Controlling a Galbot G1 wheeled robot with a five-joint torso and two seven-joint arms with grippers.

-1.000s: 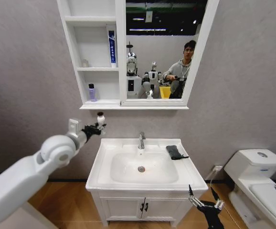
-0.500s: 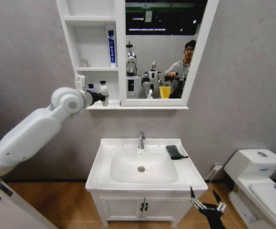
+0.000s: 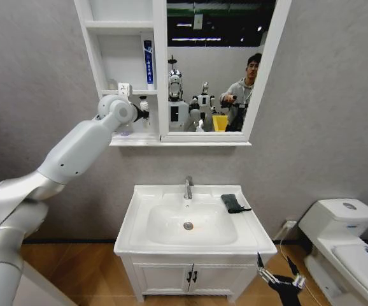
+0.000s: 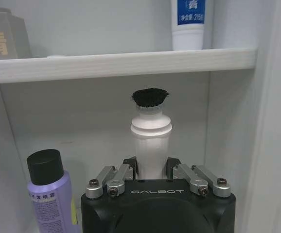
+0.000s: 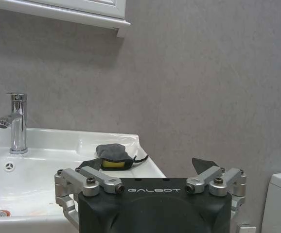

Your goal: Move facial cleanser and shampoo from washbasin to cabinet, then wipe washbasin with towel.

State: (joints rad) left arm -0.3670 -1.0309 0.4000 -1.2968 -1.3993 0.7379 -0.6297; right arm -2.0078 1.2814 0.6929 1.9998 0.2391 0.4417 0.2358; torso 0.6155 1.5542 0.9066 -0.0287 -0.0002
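You've got the left gripper [image 4: 151, 171] clamped on the white bottle [image 4: 150, 141], inside the cabinet [image 3: 160, 139] bottom shelf, just beside the purple bottle [image 4: 48, 194]. Keep it upright, lower till it rests, then let go. Right gripper [image 5: 152, 183] idles w/ fingers apart, below the cabinet by the washbasin [image 3: 141, 241].

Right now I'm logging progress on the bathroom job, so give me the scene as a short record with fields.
left tool: shut on white bottle, upright inside the cabinet's lowest shelf
purple bottle: standing on that shelf, beside the white one
blue-and-white tube: shelf above
towel: on the washbasin rim, by the tap
right tool: open, low in front of the vanity
bottles left on washbasin: none
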